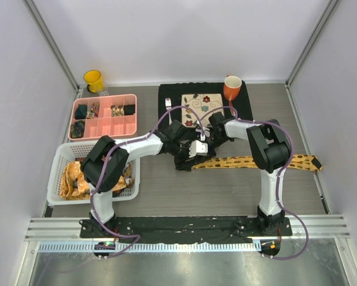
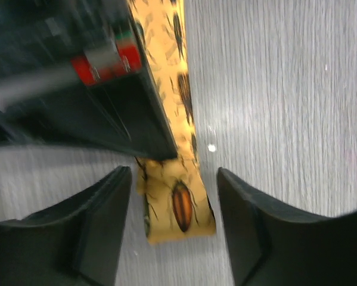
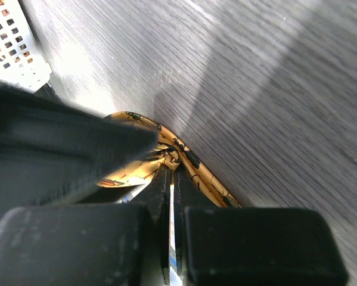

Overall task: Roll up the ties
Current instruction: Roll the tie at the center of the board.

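Note:
A mustard-yellow tie (image 1: 250, 161) printed with dark beetles lies flat across the table, running right from the two grippers. In the left wrist view its folded end (image 2: 175, 205) rests on the table between the fingers of my left gripper (image 2: 173, 179), which is open and clear of the cloth on both sides. My right gripper (image 3: 172, 170) is shut, and the tie (image 3: 199, 170) bunches at its tips. From above, the left gripper (image 1: 193, 154) and the right gripper (image 1: 203, 143) meet over the tie's left end. More ties (image 1: 77, 179) lie heaped in a basket.
The white basket (image 1: 62, 156) stands at the left, with a pink compartment tray (image 1: 105, 96) behind it. Further back are a yellow mug (image 1: 93, 79), an orange mug (image 1: 232, 88) and a black mat (image 1: 166, 95) bearing a patterned tile (image 1: 202, 107).

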You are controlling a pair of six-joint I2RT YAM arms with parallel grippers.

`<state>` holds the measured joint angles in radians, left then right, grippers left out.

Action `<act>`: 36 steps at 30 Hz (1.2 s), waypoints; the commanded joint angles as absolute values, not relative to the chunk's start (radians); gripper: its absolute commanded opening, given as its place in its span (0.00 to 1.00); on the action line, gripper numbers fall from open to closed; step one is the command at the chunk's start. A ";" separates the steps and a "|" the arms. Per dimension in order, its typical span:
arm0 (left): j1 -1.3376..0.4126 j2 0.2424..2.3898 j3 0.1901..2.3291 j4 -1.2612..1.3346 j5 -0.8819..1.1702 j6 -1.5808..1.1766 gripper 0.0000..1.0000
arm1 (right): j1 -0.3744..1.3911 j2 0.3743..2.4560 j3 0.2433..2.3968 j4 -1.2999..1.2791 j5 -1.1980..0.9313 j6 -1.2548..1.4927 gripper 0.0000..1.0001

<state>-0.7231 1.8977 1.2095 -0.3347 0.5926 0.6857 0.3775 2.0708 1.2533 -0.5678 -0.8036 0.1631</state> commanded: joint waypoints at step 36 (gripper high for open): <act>-0.762 1.960 1.259 -0.334 0.525 0.612 0.42 | 0.371 2.154 1.238 -0.557 -0.560 0.094 0.01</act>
